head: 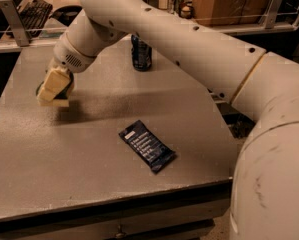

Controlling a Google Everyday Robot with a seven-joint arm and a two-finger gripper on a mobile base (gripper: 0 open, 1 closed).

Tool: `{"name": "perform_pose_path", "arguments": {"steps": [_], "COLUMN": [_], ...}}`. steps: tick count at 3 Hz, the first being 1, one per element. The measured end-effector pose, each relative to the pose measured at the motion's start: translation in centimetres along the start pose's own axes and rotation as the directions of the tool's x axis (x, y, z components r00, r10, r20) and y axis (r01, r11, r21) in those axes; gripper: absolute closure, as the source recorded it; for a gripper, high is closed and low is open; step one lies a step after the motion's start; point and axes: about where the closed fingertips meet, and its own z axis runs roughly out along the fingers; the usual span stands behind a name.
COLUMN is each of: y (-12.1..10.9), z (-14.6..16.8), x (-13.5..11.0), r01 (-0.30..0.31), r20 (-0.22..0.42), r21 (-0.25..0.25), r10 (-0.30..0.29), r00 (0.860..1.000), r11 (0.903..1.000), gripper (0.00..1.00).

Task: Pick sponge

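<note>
Since the gripper hangs over the left part of the grey table with a shadow spread on the surface below it, the step in hand looks like the lift just after the grasp. Its pale foam fingers appear clamped on the sponge. Only some dark green shows at the left and right edges of the pads, with what may be its yellow base beneath, so the hold is a judgement rather than a certainty. The sponge seems clear of the tabletop, though only just.

The white arm reaches in from the right, passing in front of a dark blue can near the far edge. A dark blue snack wrapper lies flat well apart, toward the near middle.

The next move calls for a straight rise with the squeeze kept steady. Soft foam gives under pressure, and a tilt or a loosened grip could let the sponge slide out.
</note>
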Motion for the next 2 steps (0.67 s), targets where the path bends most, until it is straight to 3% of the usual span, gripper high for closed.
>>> {"name": "perform_pose_path", "arguments": {"steps": [1, 2], "y": [-0.1, -0.3], "z": [-3.3, -6.8], "x": [-3.6, -5.4], "r01": [0.035, 0.036], "r20": [0.171, 0.343], "r21": [-0.032, -0.071], "r10": [-0.029, -0.009], "r00": [0.985, 0.939], "r11": [0.9989, 0.9968], "gripper": [1.00, 1.00]}}
